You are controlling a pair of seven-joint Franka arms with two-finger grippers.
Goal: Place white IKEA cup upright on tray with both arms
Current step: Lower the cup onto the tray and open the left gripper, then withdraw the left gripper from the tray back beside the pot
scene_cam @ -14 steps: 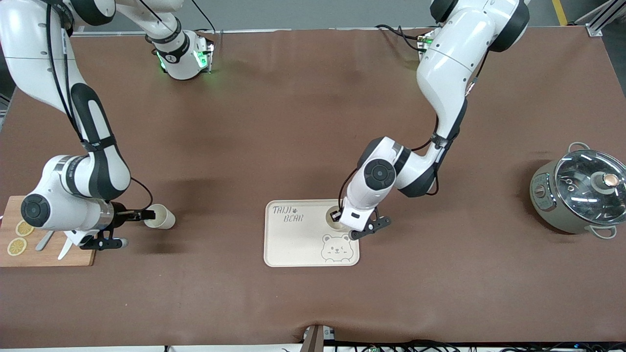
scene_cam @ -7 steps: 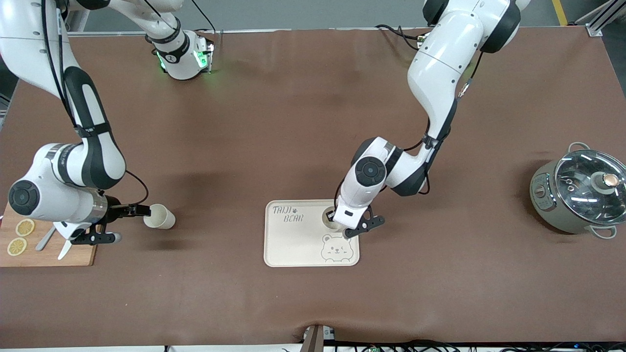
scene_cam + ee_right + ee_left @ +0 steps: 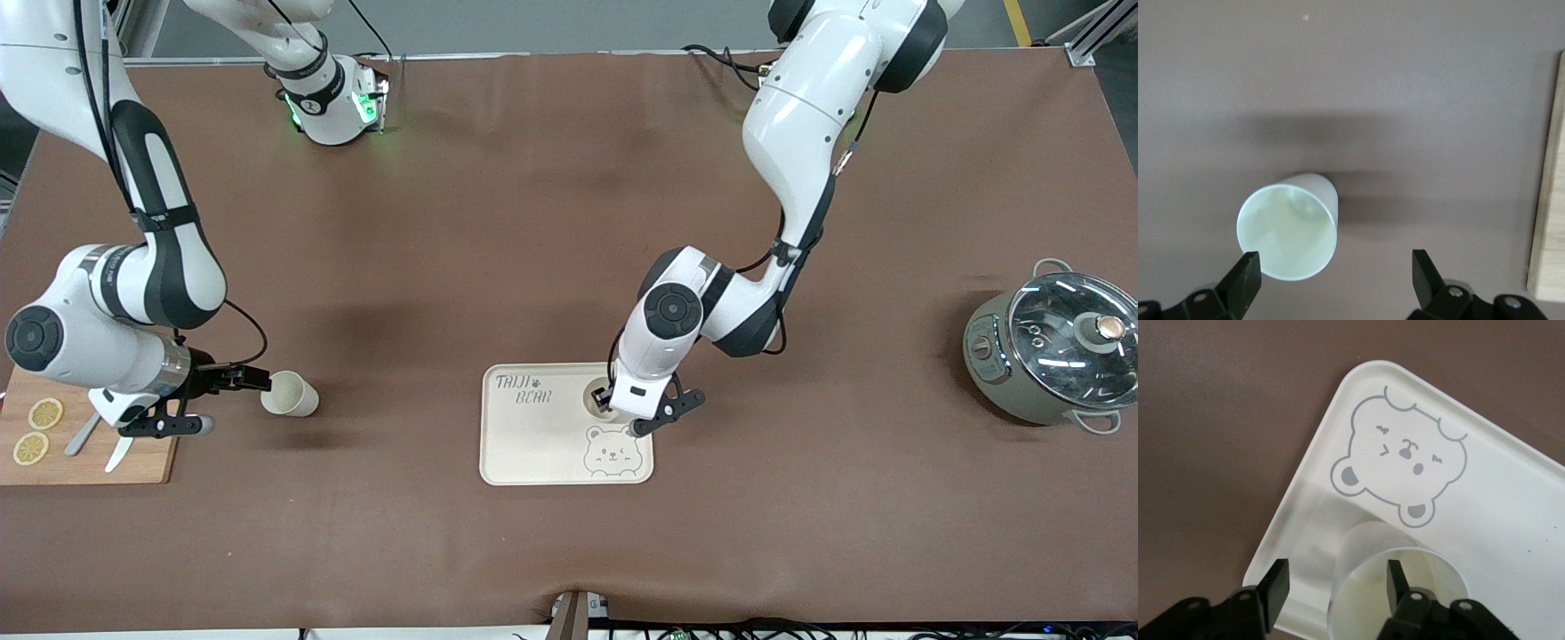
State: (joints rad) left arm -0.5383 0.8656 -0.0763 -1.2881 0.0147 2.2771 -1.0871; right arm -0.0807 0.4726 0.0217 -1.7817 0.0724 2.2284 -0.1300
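Observation:
A white cup (image 3: 602, 397) stands upright on the cream bear tray (image 3: 533, 436), at the tray's corner beside the bear drawing. My left gripper (image 3: 636, 409) is over it and open. In the left wrist view the left gripper (image 3: 1333, 580) straddles the rim of the cup (image 3: 1431, 587), one finger inside and one outside, above the tray (image 3: 1511, 520). A second white cup (image 3: 289, 394) stands on the table toward the right arm's end. My right gripper (image 3: 222, 402) is open beside it. In the right wrist view the right gripper (image 3: 1335, 273) sits just clear of this cup (image 3: 1288, 230).
A wooden cutting board (image 3: 89, 453) with lemon slices (image 3: 36, 431) and a knife lies under the right arm; its edge shows in the right wrist view (image 3: 1548, 200). A lidded grey pot (image 3: 1053, 351) stands at the left arm's end.
My right gripper has drawn back from the table cup toward the cutting board, leaving the cup standing. My left gripper has shifted slightly over the tray cup.

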